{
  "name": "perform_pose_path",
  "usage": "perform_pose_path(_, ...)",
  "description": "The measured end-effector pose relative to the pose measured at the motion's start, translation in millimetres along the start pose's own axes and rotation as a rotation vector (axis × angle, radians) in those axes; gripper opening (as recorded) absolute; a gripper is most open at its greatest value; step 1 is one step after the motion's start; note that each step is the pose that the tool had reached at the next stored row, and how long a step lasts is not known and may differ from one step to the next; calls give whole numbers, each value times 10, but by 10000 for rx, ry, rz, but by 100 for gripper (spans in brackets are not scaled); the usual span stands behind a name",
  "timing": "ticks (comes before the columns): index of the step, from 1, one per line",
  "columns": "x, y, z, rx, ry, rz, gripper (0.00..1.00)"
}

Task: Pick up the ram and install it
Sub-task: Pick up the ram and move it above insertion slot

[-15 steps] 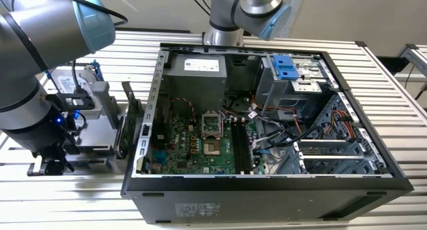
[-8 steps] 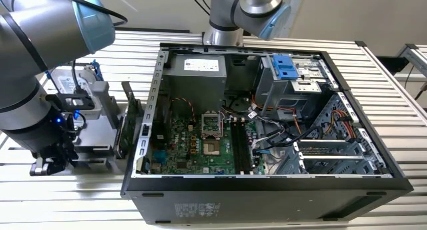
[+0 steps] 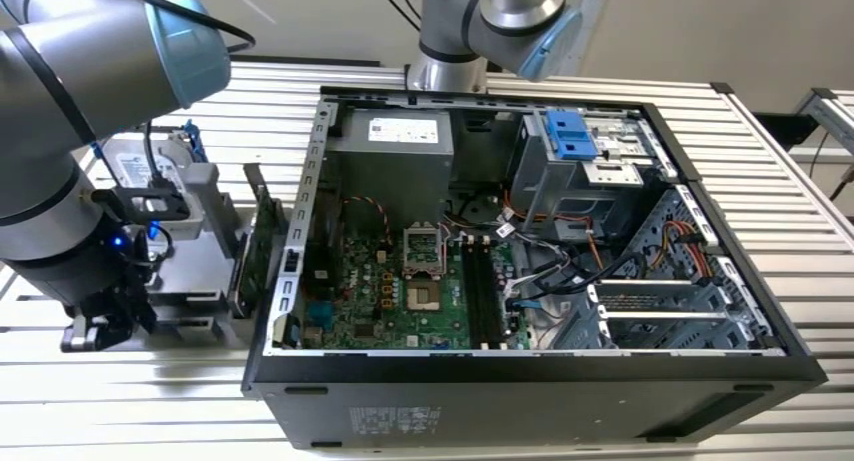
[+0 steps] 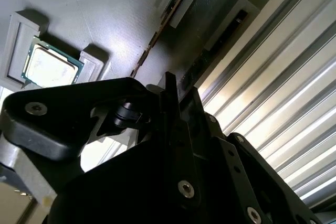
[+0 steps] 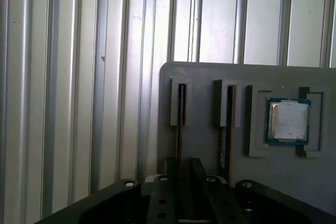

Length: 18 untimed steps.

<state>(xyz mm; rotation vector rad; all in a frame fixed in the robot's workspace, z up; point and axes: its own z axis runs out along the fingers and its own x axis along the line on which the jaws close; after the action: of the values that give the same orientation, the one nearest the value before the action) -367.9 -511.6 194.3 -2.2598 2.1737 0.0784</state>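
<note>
Ribbed aluminium table [image 3: 160,381] carries an open computer case [image 3: 534,381], its motherboard [image 3: 387,291] facing up; beside the case, toward the exterior view's left, the arm [image 3: 54,131] reaches down over a grey holder plate [image 5: 205,77]. In the first wrist view the ram [image 5: 181,114] stands on edge in one slot of that plate, seen as a thin brown-green line; a second stick [image 5: 227,124] sits in the neighbouring slot, and a square silver processor [image 5: 287,120] lies in a recess just past it. The gripper [image 5: 184,162] hangs directly over the ram; its fingers [image 5: 172,174] stand narrowly apart with a dark gap between them, and the ram's edge runs straight toward that gap; the stick remains seated in its slot. Whether the pads touch the board cannot be told.
</note>
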Motion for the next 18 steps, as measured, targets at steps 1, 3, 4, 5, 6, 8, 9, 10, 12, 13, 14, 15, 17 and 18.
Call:
perform_pose_path(1, 0, 0, 0, -1, 2, 0, 0)
perform_pose_path(3, 0, 0, 0, -1, -1, 0, 0)
perform_pose_path(4, 0, 0, 0, -1, -1, -1, 0)
perform_pose_path(5, 0, 0, 0, -1, 0, -1, 0)
perform_pose_path(6, 0, 0, 0, 0, 0, 0, 0)
perform_pose_path(8, 0, 1, 1, 0, -1, 0, 0)
perform_pose_path(9, 0, 1, 1, 0, -1, 0, 0)
perform_pose_path(10, 0, 1, 1, 0, -1, 0, 0)
perform_pose_path(12, 0, 1, 2, 1, -1, 0, 0)
perform_pose_path(13, 0, 2, 2, 0, -1, 0, 0)
perform_pose_path(14, 0, 2, 1, 0, 0, -1, 0)
perform_pose_path(15, 0, 2, 2, 0, 0, 0, 0)
perform_pose_path(17, 0, 2, 1, 0, -1, 0, 0)
perform_pose_path(18, 0, 2, 0, 2, -3, 0, 0)
